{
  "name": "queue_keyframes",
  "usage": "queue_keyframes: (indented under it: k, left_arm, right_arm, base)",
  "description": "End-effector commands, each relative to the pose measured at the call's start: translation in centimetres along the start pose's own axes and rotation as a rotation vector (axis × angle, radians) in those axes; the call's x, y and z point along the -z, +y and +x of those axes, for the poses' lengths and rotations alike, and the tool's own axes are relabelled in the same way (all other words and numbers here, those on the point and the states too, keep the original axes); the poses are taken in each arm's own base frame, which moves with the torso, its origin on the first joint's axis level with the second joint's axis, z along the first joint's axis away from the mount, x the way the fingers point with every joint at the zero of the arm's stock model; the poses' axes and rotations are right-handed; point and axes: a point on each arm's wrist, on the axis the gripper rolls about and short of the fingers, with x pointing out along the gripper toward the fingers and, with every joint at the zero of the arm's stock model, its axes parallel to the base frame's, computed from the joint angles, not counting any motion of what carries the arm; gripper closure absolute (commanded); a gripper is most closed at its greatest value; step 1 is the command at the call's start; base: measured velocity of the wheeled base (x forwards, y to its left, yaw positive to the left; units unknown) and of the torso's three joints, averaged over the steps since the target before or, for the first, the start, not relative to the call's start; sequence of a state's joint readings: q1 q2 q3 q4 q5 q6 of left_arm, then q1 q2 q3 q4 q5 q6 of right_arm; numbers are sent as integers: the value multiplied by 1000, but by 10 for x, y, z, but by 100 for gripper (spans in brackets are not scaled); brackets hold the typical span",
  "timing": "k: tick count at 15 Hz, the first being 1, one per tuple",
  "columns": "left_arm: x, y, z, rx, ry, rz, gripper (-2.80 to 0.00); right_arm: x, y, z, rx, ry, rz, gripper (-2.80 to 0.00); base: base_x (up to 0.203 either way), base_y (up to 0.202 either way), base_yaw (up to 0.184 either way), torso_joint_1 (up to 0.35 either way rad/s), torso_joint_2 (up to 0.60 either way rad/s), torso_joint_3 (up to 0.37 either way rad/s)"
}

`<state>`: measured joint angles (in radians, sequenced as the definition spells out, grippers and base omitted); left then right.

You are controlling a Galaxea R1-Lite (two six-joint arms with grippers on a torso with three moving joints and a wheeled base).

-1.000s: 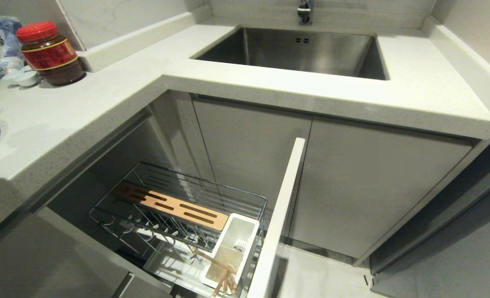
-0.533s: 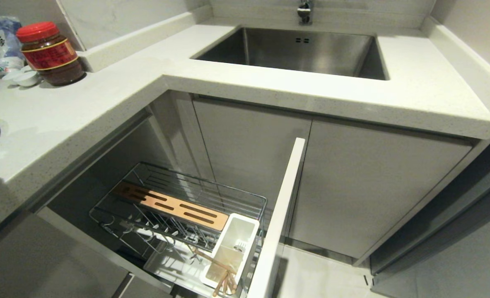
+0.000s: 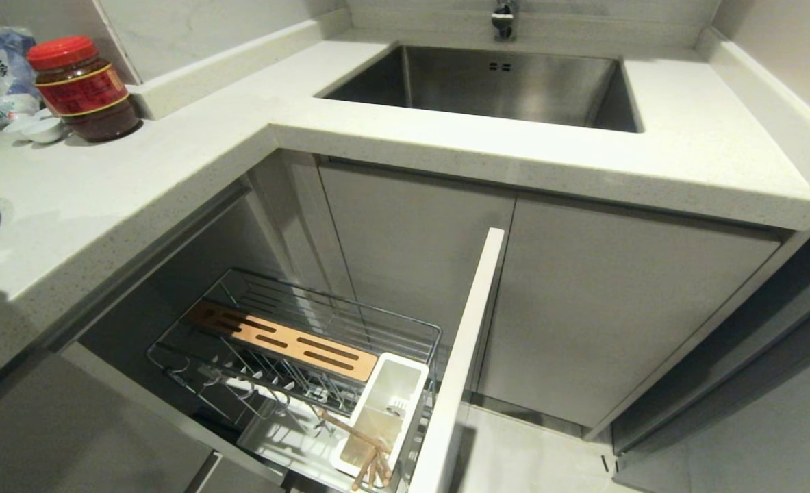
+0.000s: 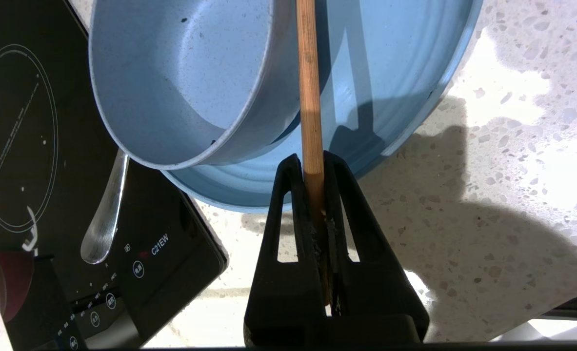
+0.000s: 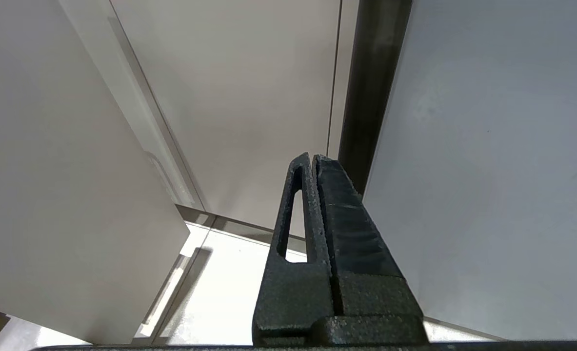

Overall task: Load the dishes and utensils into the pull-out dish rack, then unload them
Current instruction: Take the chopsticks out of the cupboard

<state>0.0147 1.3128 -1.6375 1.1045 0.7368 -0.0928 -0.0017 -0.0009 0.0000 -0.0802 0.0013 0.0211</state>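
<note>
Nothing in the head view has moved. My left gripper point(image 4: 311, 170), clamped on one chopstick point(image 4: 308, 92), hovers over the plate point(image 4: 390, 83) at the counter's point(image 4: 488, 195) left edge; the thin stick could pivot out. Right gripper point(image 5: 312, 163) idles, closed.

One bowl point(image 4: 181, 78), one plate point(image 4: 390, 97), one spoon point(image 4: 104, 219), one jar point(image 3: 83, 89), one sink point(image 3: 487, 82), one wire rack point(image 3: 295, 342)

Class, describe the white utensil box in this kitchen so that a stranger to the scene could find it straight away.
Start at the steel sink set in the pale countertop, then drop to the pull-out dish rack standing open below and to its left. At the rack's near end, against the flat white front panel, sits the utensil box: a solid white plastic part among chrome wires, with wooden chopsticks in it.
</note>
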Motion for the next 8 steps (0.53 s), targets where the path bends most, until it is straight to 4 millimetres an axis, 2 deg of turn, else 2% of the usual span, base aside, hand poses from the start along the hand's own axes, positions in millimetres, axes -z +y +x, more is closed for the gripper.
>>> queue_keyframes:
  k: [1,8]
  left_arm:
    - [1,-1,1,-5,9,7,0]
    - [1,0,1,-5,5,4,0]
  right_arm:
    - [7,0,1,0,25,0,0]
    - [7,0,1,0,24,0,0]
  base:
    - [0,0,0,0,0,0]
    - [0,0,0,0,0,0]
